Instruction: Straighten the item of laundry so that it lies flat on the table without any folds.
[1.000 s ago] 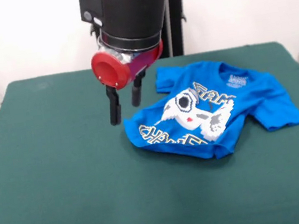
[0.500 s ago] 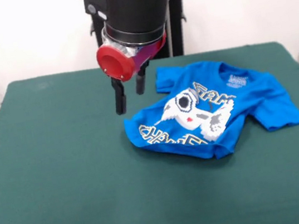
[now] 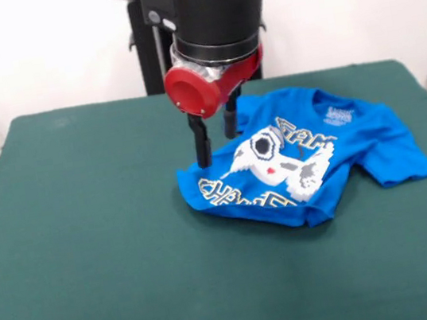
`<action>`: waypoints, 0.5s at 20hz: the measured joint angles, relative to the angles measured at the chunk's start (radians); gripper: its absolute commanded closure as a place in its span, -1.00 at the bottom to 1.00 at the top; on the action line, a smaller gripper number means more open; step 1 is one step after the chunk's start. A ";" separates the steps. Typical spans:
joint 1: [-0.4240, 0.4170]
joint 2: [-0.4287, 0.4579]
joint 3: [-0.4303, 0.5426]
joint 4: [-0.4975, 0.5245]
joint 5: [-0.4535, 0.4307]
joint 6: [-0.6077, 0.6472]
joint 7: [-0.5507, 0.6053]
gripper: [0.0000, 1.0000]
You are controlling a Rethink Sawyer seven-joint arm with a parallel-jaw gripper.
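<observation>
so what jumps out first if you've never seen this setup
The bright blue T-shirt stands out, lying rumpled right of centre on the green table, its lower hem folded under. Above its left edge hangs the red and black arm, its tool open with both fingers pointing down.

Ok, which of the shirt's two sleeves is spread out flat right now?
The sleeve at the picture's right edge of the blue T-shirt lies spread out on the table. The other sleeve, behind the end effector, looks bunched.
</observation>
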 measured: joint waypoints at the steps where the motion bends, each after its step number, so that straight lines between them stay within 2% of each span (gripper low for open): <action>1: 0.000 -0.003 0.000 0.000 0.011 0.000 0.000 -1.00; 4: 0.000 -0.018 0.000 -0.001 0.047 0.000 0.000 -1.00; 10: 0.000 -0.019 0.000 -0.006 0.059 0.000 0.000 -1.00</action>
